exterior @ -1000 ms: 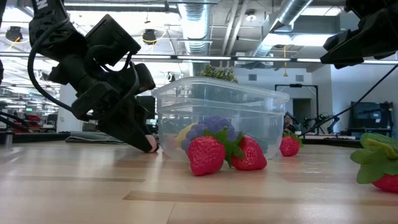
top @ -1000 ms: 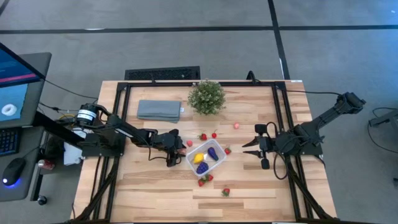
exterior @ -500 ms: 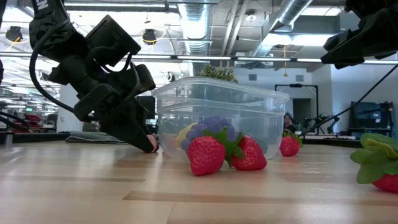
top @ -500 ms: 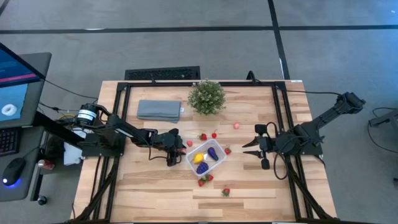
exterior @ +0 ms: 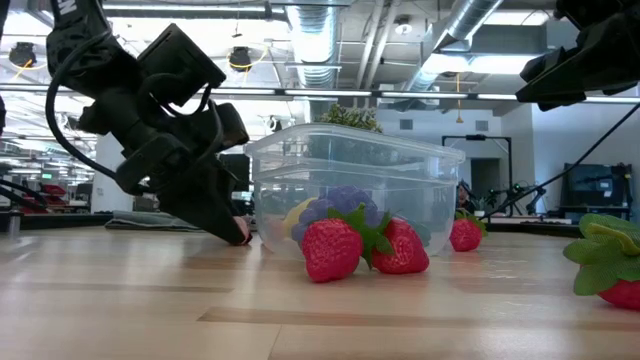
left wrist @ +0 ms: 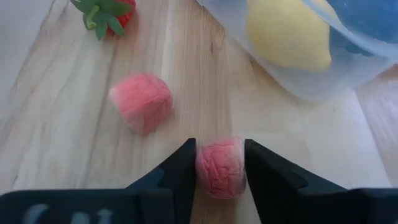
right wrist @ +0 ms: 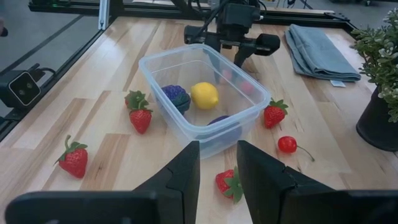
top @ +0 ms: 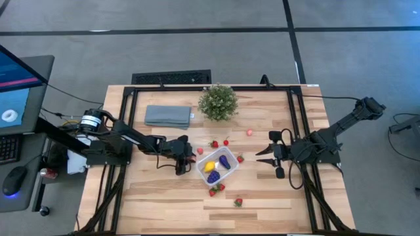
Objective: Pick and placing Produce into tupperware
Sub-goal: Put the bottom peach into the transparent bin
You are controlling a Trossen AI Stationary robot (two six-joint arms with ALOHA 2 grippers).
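Note:
The clear tupperware point(top: 218, 165) stands mid-table with a yellow piece point(left wrist: 287, 34) and dark purple pieces point(right wrist: 176, 96) inside. My left gripper point(top: 195, 152) is at its left side, low over the table, shut on a small pink-red piece point(left wrist: 221, 167). A second pink-red piece point(left wrist: 142, 101) lies on the wood just beyond it, and a strawberry point(left wrist: 106, 12) farther on. My right gripper point(top: 259, 156) hangs to the right of the tupperware, above the table, fingers close together with nothing between them. My left gripper pinches the small pink-red piece by its two opposite sides point(left wrist: 202, 168) between its two fingers point(left wrist: 180, 171). The fingers slant down from the table's left side. The piece is at table height, by the tupperware's left wall point(exterior: 262, 215).
Loose strawberries lie near the tupperware point(top: 214, 144), point(top: 240, 158), point(top: 215, 190), point(top: 238, 202), with a cherry point(top: 226, 141) and a pink piece point(top: 249, 132) beyond. A potted plant point(top: 218, 101) and a folded grey-blue cloth point(top: 168, 116) stand at the far side.
My left gripper's fingers have drawn together on the pink-red piece while the arm has kept its place.

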